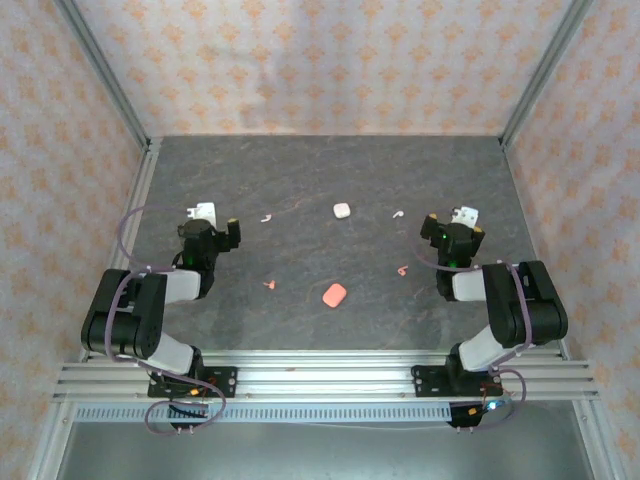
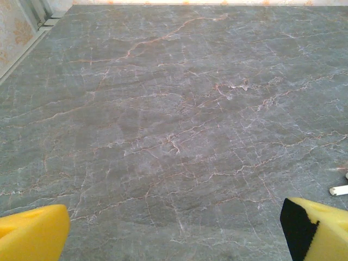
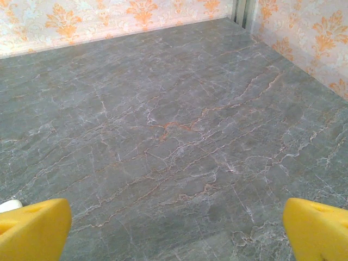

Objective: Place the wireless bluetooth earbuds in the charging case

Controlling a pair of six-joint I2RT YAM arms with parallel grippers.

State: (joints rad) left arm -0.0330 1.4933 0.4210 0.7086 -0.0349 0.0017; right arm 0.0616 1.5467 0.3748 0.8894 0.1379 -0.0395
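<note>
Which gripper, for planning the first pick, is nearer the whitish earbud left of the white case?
Left. Left gripper sits beside the whitish earbud; right gripper is past the white case.

Blk arms (image 1: pixel 130 315) w/ lt-grey links (image 1: pixel 180 287), looped purplish cables (image 1: pixel 125 235), yellow end effector fingers (image 2: pixel 32 231).

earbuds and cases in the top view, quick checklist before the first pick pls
1. left gripper open and empty: ok.
2. right gripper open and empty: ok.
3. All four earbuds loose on the table, well apart: whitish earbuds on the far side, coral-pink earbuds nearer the arms: ok.
4. white case and coral-pink case standing free between the arms, nothing touching them: ok.
5. Case lids open to take an earbud: no, both shut.
</note>
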